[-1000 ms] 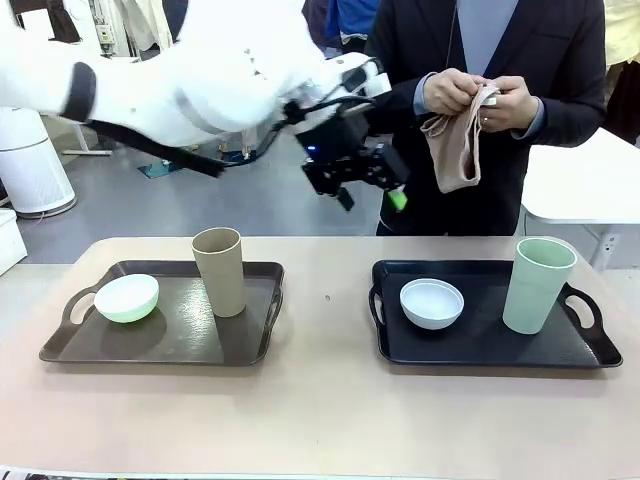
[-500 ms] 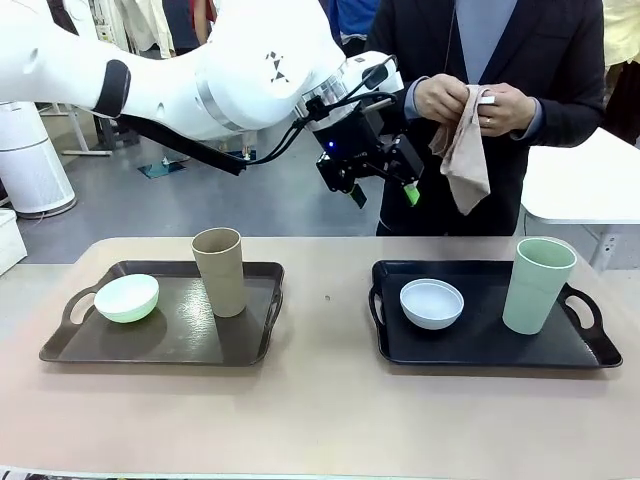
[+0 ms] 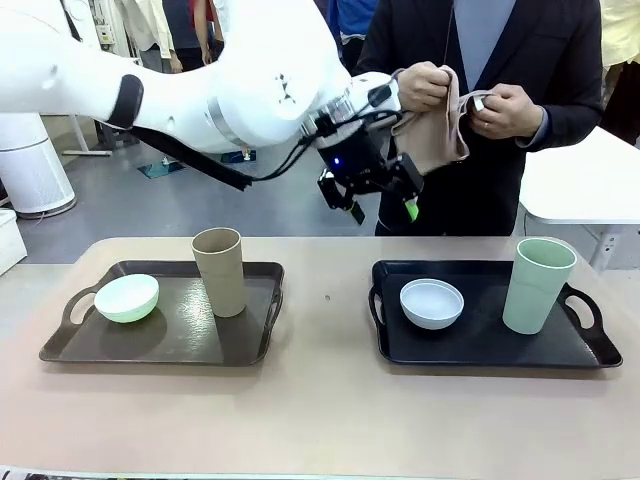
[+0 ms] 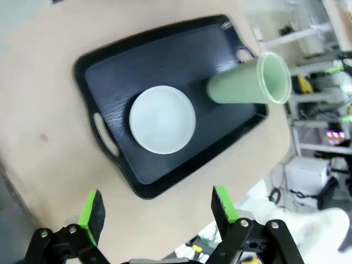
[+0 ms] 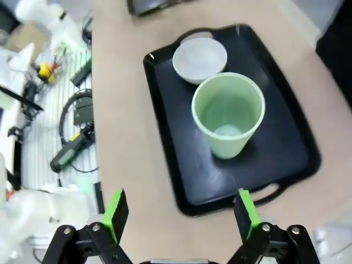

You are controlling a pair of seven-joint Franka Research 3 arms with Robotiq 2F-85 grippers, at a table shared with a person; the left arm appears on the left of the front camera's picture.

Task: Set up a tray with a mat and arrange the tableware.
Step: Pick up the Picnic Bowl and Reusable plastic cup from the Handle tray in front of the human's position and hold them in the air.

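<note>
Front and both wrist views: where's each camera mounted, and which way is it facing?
Front: fixed on the robot's side, looks across the table at the person; left arm with left gripper open, raised.
Left wrist: high up, looks down on the black tray, white bowl and green cup; own fingers at the bottom.
Right wrist: looks down into that cup; right gripper open.
Shared: all three show that tray, bowl and cup.

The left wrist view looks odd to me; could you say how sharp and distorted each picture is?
Left wrist view: slightly soft, and the wide angle tips the pale green cup sideways on the black tray. Right wrist view: similarly soft, that cup tapering steeply below its rim. Front view: even light, the tan cup crisp, with faint shadows.
</note>
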